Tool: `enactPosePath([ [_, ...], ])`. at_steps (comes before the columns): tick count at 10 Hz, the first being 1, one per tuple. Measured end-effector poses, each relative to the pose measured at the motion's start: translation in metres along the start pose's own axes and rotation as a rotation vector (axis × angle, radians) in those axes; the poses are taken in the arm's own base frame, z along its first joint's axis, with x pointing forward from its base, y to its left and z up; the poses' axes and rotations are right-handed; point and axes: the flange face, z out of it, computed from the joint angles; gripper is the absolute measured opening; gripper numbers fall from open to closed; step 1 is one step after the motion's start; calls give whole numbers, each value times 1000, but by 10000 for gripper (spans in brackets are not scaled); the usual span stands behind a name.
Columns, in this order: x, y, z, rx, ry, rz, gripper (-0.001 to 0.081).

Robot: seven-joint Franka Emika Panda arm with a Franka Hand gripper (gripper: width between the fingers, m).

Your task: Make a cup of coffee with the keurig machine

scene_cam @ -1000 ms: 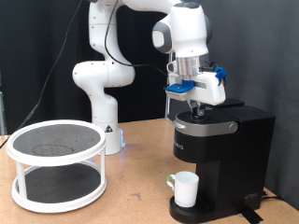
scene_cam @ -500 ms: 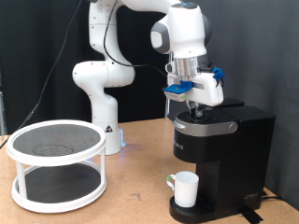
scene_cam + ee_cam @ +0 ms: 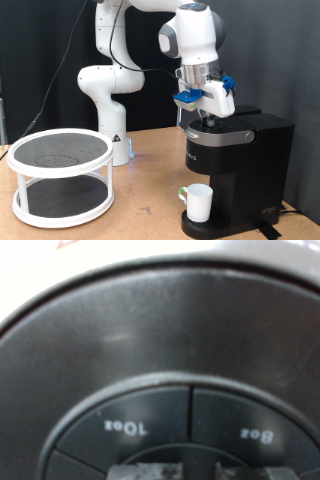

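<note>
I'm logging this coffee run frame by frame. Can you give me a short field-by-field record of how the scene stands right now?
gripper: directly over the top of the keurig machine, fingertips at its lid
gripper contents: nothing seen between the fingers
wrist view: fills with the machine's dark round top; 10oz button and 8oz button readable
cup: upright on the drip tray under the spout
two-tier round rack: on the table at the exterior view's left

The white cup [image 3: 198,203] stands upright on the drip tray of the black, lid-closed keurig machine [image 3: 240,170].
</note>
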Motion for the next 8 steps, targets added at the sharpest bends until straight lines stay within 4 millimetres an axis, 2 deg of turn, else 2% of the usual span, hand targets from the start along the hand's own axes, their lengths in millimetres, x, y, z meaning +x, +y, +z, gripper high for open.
enactPosePath([
  [4, -1, -11, 1, -72, 14, 33, 0],
  [8, -3, -13, 1, -98, 29, 11, 0],
])
